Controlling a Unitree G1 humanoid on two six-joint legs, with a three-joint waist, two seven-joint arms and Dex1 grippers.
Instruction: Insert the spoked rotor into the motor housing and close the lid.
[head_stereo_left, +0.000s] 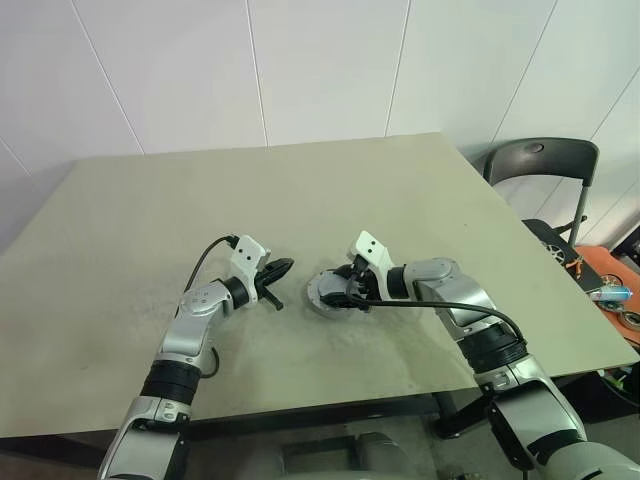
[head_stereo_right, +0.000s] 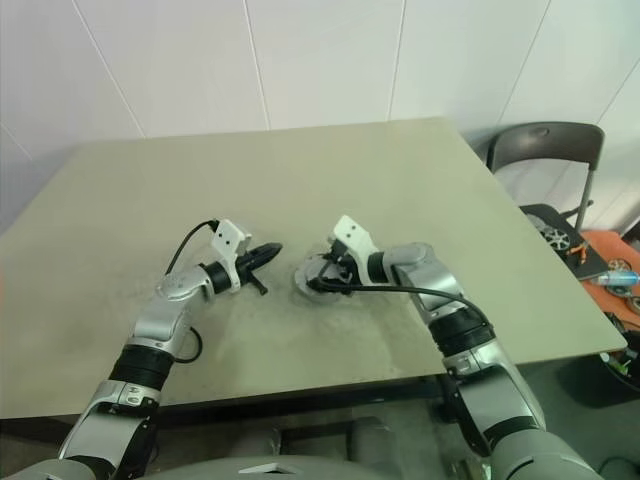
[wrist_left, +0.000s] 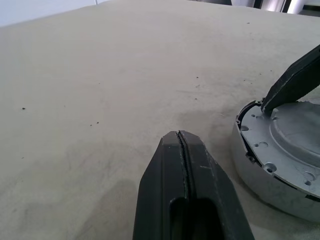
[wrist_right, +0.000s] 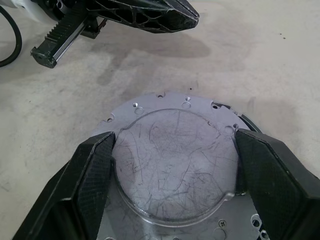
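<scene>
The lid (wrist_right: 172, 160), a scratched grey-silver disc with a raised round centre and small holes around its flange, lies flat on the table (head_stereo_left: 250, 200). It sits on the motor housing, of which a thin black rim (wrist_right: 248, 123) peeks out at one side. My right gripper (head_stereo_left: 338, 291) reaches down over the lid, its fingers (wrist_right: 95, 165) pressed against both sides of the raised centre. My left gripper (head_stereo_left: 284, 267) hovers just left of the lid, shut and empty, its tip pointing past it. The spoked rotor is hidden.
The beige table has wide bare room behind and to the left of both arms. A dark folding chair (head_stereo_left: 540, 160) stands past the table's right edge, with an orange tray of small parts (head_stereo_left: 605, 285) beside it.
</scene>
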